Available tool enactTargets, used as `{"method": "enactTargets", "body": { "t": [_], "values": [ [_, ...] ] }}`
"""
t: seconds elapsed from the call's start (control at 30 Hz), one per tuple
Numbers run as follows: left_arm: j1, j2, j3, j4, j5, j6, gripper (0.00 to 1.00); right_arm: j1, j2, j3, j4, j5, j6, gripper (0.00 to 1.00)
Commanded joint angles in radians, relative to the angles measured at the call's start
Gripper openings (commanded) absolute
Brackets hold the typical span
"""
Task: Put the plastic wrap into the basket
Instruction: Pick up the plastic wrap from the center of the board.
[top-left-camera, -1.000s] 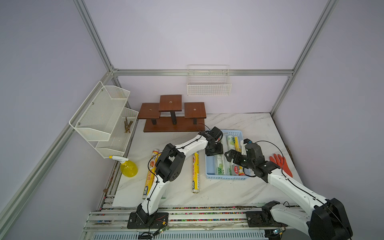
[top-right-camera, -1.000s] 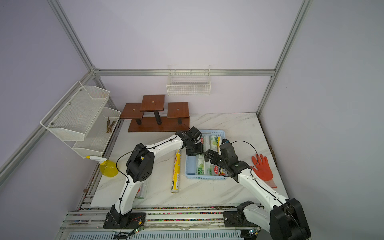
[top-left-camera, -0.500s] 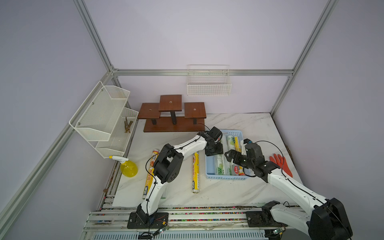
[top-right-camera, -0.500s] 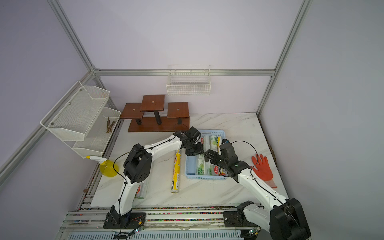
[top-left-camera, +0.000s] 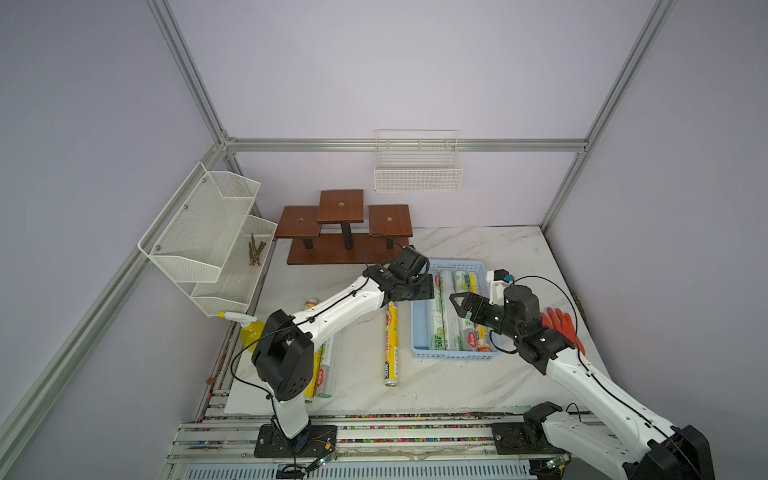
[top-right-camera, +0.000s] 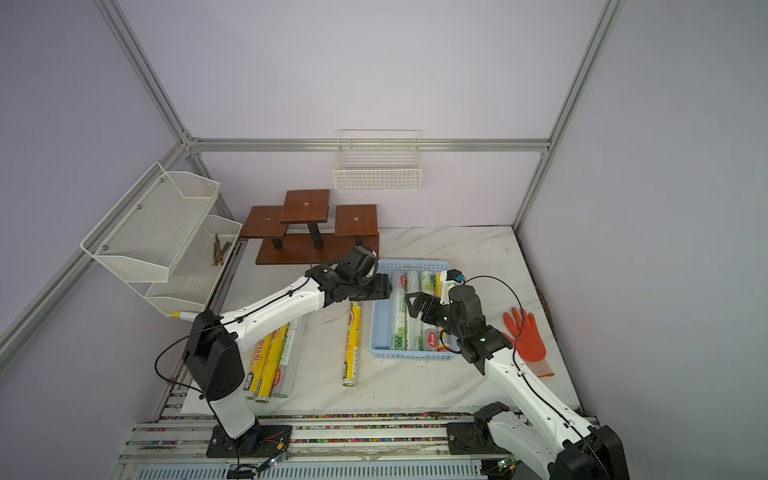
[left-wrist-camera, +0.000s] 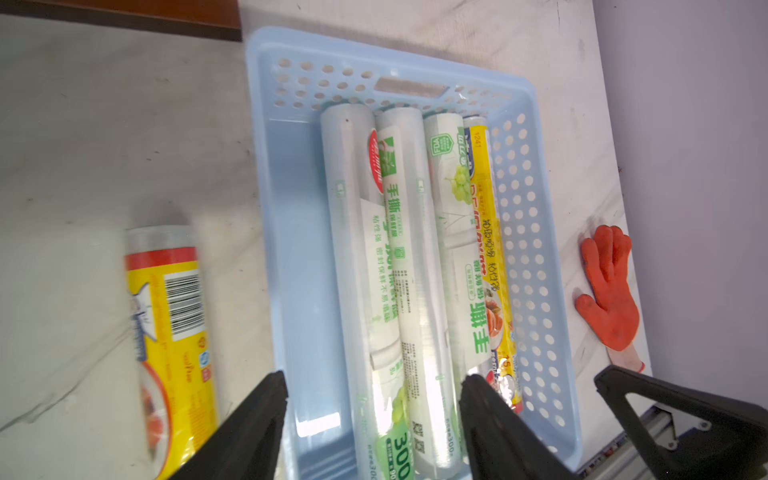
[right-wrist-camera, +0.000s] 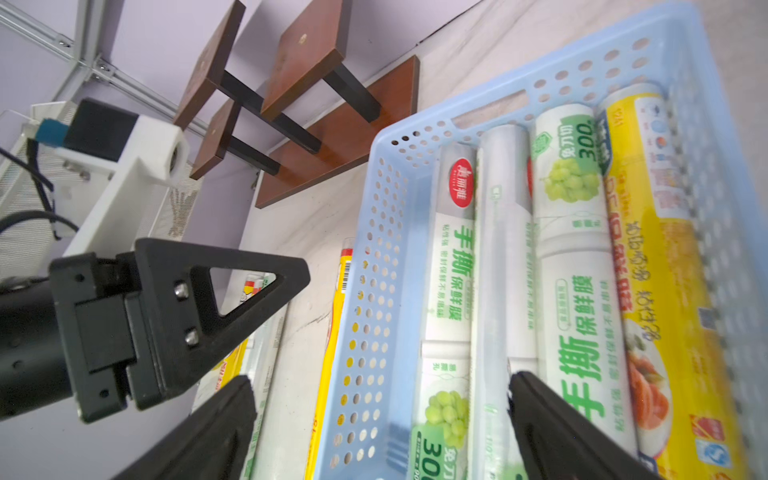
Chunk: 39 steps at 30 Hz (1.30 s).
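Lengthwise, four rolls of plastic wrap (top-left-camera: 438, 328) were laid side by side in the blue basket (top-left-camera: 453, 355), while one yellow roll (top-left-camera: 390, 345) was left on the table (top-left-camera: 457, 390) just beside the basket's left wall and three more rolls (top-right-camera: 270, 361) were grouped near the table's left edge. The left gripper (left-wrist-camera: 372, 386) was held over the basket's left side with its fingers parted and nothing clasped; the right gripper (right-wrist-camera: 380, 380) was poised over the basket with fingers spread wide, likewise empty.
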Motion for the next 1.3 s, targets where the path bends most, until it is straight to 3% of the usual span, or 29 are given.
{"method": "enactTargets", "body": {
  "t": [0.0, 0.4, 0.63, 0.77, 1.1, 1.27],
  "values": [
    [0.023, -0.101, -0.064, 0.008, -0.156, 0.055, 0.69, 0.006, 0.031, -0.005, 0.127, -0.112, 0.035, 0.99],
    [0.132, -0.298, -0.330, -0.248, -0.399, 0.042, 0.69, 0.314, 0.310, 0.177, 0.130, 0.012, -0.020, 0.98],
    [0.226, -0.417, -0.519, -0.291, -0.330, -0.054, 0.74, 0.429, 0.421, 0.239, 0.140, 0.056, -0.042, 0.99],
    [0.281, -0.462, -0.612, -0.256, -0.226, -0.054, 0.79, 0.488, 0.482, 0.280, 0.129, 0.062, -0.053, 0.98],
    [0.321, -0.462, -0.693, -0.193, -0.096, -0.037, 0.82, 0.569, 0.607, 0.354, 0.122, 0.034, -0.081, 0.99],
    [0.324, -0.402, -0.676, -0.186, -0.104, -0.024, 0.82, 0.577, 0.621, 0.363, 0.125, 0.042, -0.078, 0.99]
  ]
}}
